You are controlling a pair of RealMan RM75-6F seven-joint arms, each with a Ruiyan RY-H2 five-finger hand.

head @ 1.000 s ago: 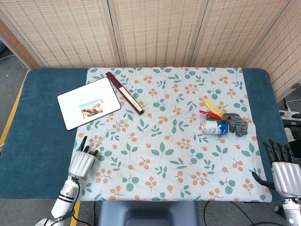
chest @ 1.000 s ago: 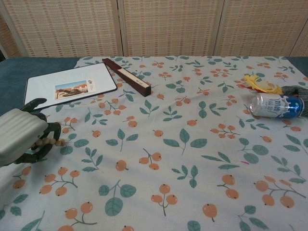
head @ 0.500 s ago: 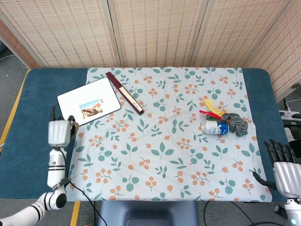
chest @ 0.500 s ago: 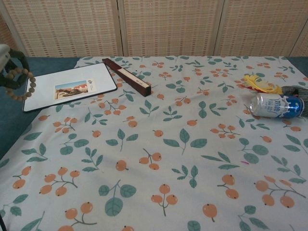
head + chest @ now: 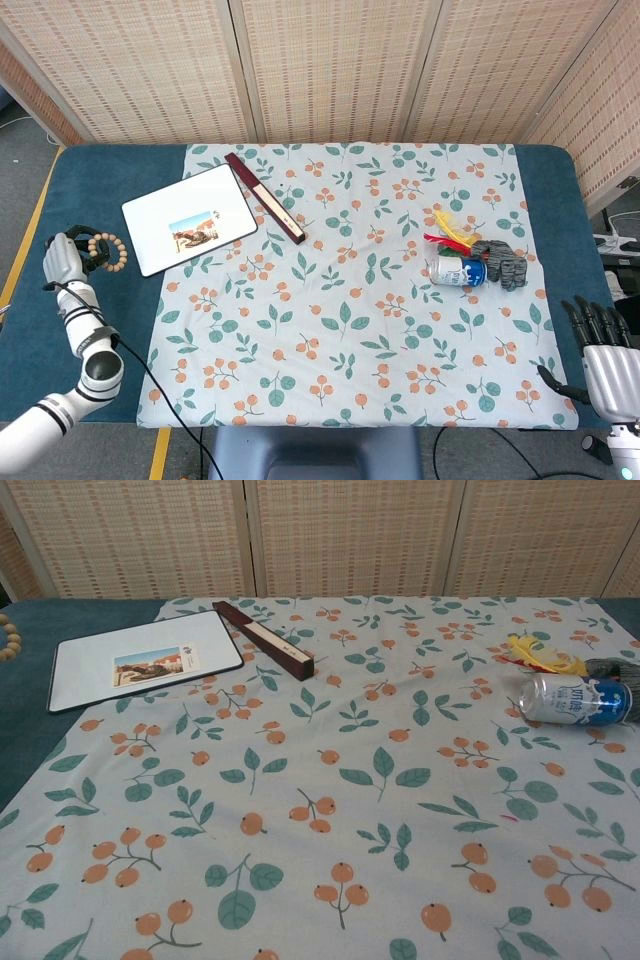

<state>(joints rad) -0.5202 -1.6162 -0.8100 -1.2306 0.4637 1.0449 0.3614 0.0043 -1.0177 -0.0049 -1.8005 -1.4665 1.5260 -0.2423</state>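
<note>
I am holding a loop of wooden beads [image 5: 105, 252] in my left hand [image 5: 62, 262], fingers curled through the string, out over the blue tabletop [image 5: 60, 330] just left of the white board [image 5: 188, 219]; in the chest view only a few beads [image 5: 8, 638] are peeking in at the left edge. I am judging that the step in hand is carrying the bracelet, so I am keeping my grasp snug without squeezing, since a loose loop like this can swing and slide off my fingers. I am minding the near corner of the board, because the dangling beads could catch it and drag it across the floral cloth [image 5: 350, 290]. If I am to set the loop down, I am better off lowering it until the beads are resting flat before spreading my fingers. My right hand [image 5: 606, 368] is hovering empty with fingers apart beside the table's right front corner, well away from the can [image 5: 459, 271], the grey glove [image 5: 500, 262] and the dark folded fan [image 5: 265, 197].
</note>
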